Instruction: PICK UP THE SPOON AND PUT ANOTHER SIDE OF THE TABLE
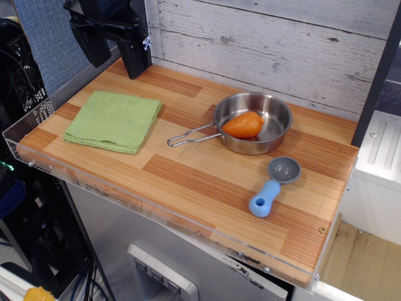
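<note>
The gripper hangs at the back left corner of the table, well apart from everything on it. Its black body is cut off by the top edge, and two dark fingers point down with a gap between them, holding nothing; the jaws stand apart. The arm above is out of view.

The spoon lies flat near the front right, just beside the pan, its round grey bowl toward the pan and its chunky light-blue handle toward the front edge. The pan is shiny steel with a wire loop handle pointing left; an orange carrot lies inside. A folded green cloth, coarse-woven, lies at the left. The tabletop is striped wood with a clear acrylic rim.
</note>
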